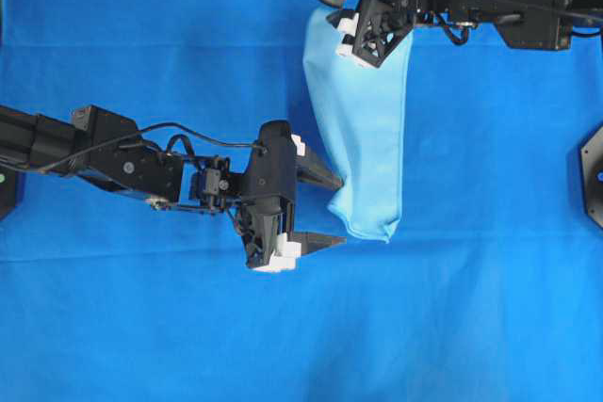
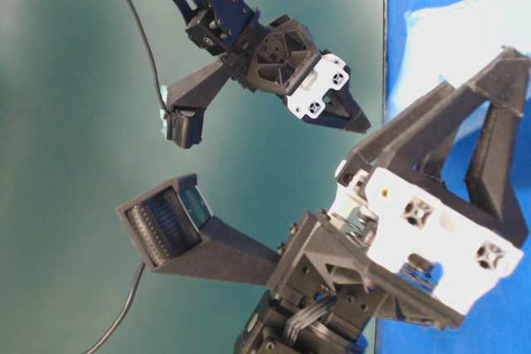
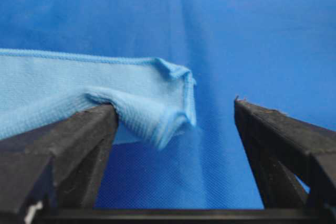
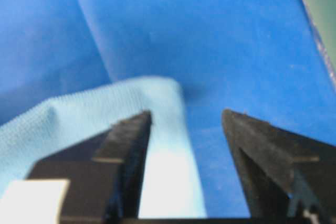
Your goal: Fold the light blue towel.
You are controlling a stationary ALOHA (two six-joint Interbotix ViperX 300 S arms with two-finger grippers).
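The light blue towel (image 1: 363, 138) lies folded into a long narrow strip on the sheet, running from the top edge down to a corner at the lower middle. My left gripper (image 1: 341, 212) sits at that lower corner with its jaws wide open. In the left wrist view a rumpled towel corner (image 3: 152, 111) rests on the tip of one finger (image 3: 79, 140), and nothing is pinched. My right gripper (image 1: 353, 24) hovers over the towel's upper end, also open. One of its fingers (image 4: 126, 150) is above the towel (image 4: 68, 114), the other above bare sheet.
A deep royal-blue sheet (image 1: 141, 327) covers the whole table. A black mount (image 1: 594, 176) stands at the right edge. Both arms reach in from the sides. The table-level view shows a teal wall (image 2: 66, 122) behind.
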